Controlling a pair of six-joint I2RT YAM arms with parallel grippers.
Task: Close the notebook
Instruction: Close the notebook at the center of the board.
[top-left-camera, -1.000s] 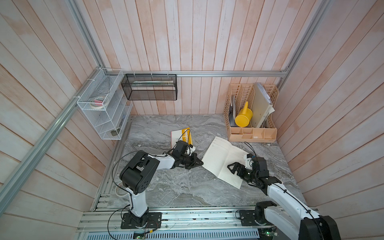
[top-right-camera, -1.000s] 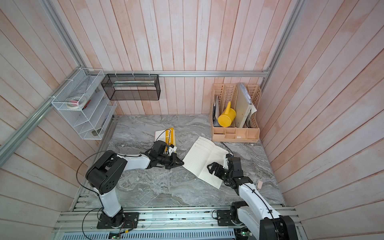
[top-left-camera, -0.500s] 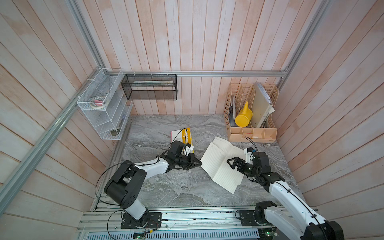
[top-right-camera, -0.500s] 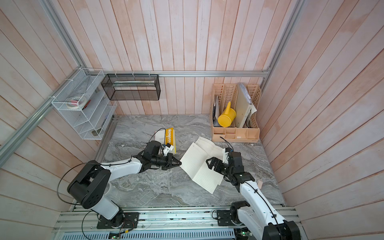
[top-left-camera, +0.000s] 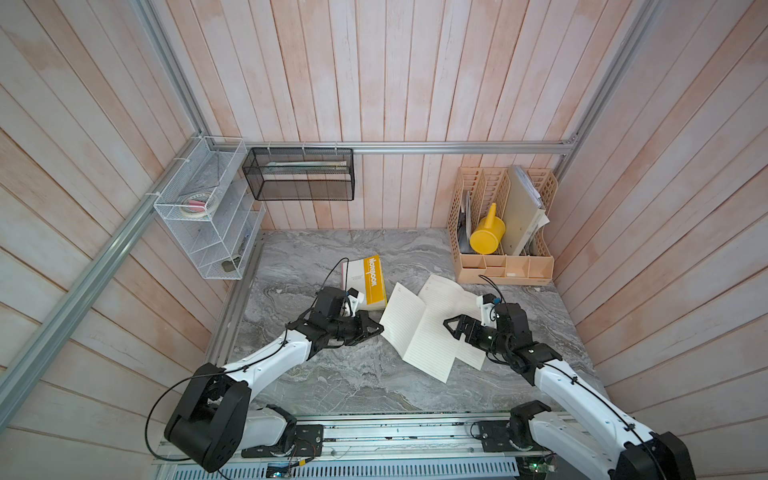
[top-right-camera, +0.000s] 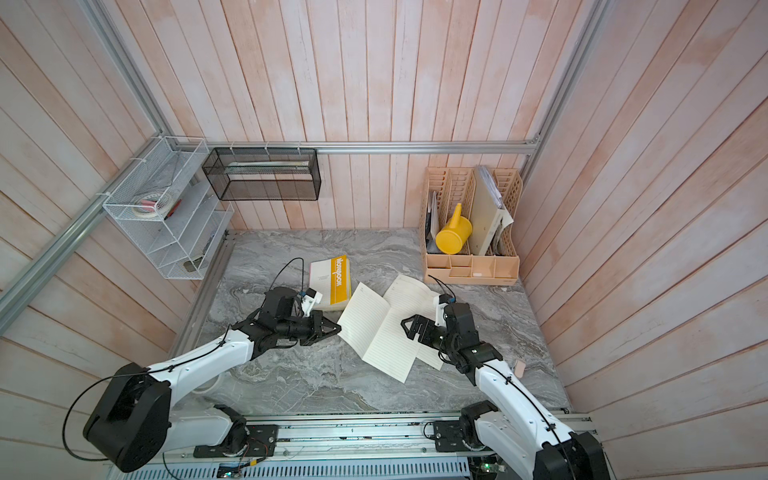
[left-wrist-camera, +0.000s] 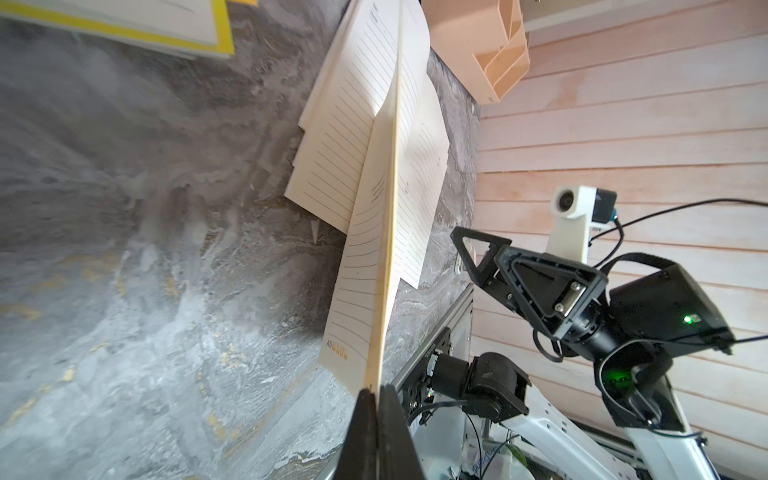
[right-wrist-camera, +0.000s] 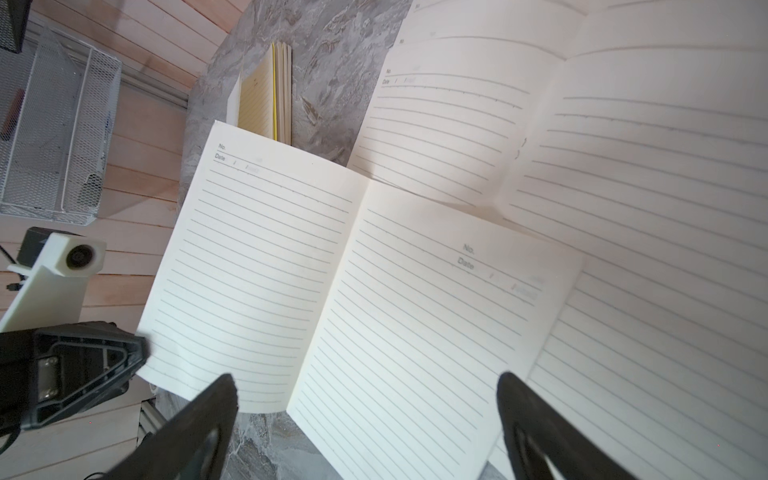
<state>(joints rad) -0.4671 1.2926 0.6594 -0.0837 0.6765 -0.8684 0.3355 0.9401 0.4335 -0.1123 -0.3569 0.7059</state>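
Notebook (top-left-camera: 419, 332): lies open on the desk (top-left-camera: 332, 386), right of centre, just beside the yellow pad (top-left-camera: 372, 282) and near the beige organiser (top-left-camera: 503, 266). The half nearer the left arm is lifted off the desk and stands tilted. Other leaves lie flat beneath and behind it.

Left claw (left-wrist-camera: 376, 392): jaws closed tight on the outer edge of the lifted half, near a corner, as the left wrist view shows.

Right claw (right-wrist-camera: 365, 379): jaws wide apart and holding nothing, poised over the pages. Whether it touches the paper I cannot tell.

Risks, in my judgement:
- The pinch is thin and set at one corner, so the paper may slip free, or bend and crease rather than swing over as one.
- If only some leaves are caught, folding them over would leave the book part-open.
- Nothing visibly pins the flat half, so the notebook may slide across the desk.
- The right claw stands in the path of the closing half, and a clash is likely unless it clears.
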